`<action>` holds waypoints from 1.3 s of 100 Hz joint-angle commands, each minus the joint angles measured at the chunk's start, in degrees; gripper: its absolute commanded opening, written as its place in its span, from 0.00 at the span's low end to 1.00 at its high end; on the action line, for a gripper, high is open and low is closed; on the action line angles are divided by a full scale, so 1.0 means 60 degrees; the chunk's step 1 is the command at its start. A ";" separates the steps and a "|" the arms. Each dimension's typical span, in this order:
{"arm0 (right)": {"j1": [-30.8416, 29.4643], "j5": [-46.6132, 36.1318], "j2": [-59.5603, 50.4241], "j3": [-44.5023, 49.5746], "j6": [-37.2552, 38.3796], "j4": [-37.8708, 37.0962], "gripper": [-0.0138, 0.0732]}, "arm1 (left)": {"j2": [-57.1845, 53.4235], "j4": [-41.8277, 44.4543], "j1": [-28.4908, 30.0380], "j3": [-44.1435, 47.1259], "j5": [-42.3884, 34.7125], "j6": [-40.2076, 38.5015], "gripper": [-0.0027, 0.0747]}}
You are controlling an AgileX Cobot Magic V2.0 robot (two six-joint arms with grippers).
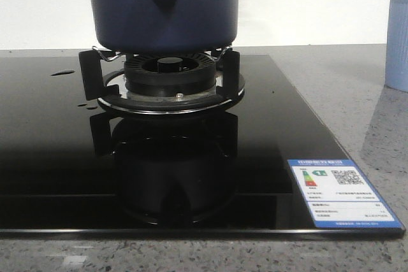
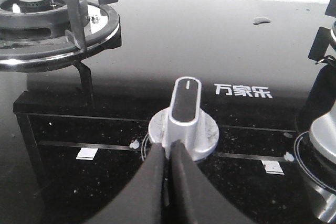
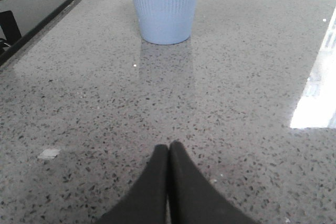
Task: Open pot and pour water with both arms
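Sitting on the burner point(image 1: 171, 76), we see the pot point(image 1: 162, 6). Beside the burner, our left gripper point(image 2: 168, 153) is closed by the knob point(image 2: 184, 118). Our right gripper point(image 3: 168, 153), closed, faces the cup point(image 3: 164, 4) across bare counter point(image 3: 236, 103).

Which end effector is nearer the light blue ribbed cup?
Right. The right end effector faces the light blue ribbed cup across bare granite countertop. The left end effector sits at the silver stove knob, no cup in its view.
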 commanded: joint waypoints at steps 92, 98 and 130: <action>-0.0060 -0.5831 -0.0173 0.0212 0.1082 0.5001 0.08 | -0.0252 -1.0914 -0.0021 0.0291 -0.3485 -0.0097 0.01; -0.0060 -0.5789 -0.0173 0.0164 0.1082 0.5117 0.08 | -0.0252 -1.2474 -0.0021 0.0291 -0.3465 -0.0097 0.01; -0.0040 -0.1508 0.0180 -0.2143 0.1042 0.5055 0.08 | -0.0252 -1.2629 -0.0021 -0.0649 -0.2626 0.0322 0.01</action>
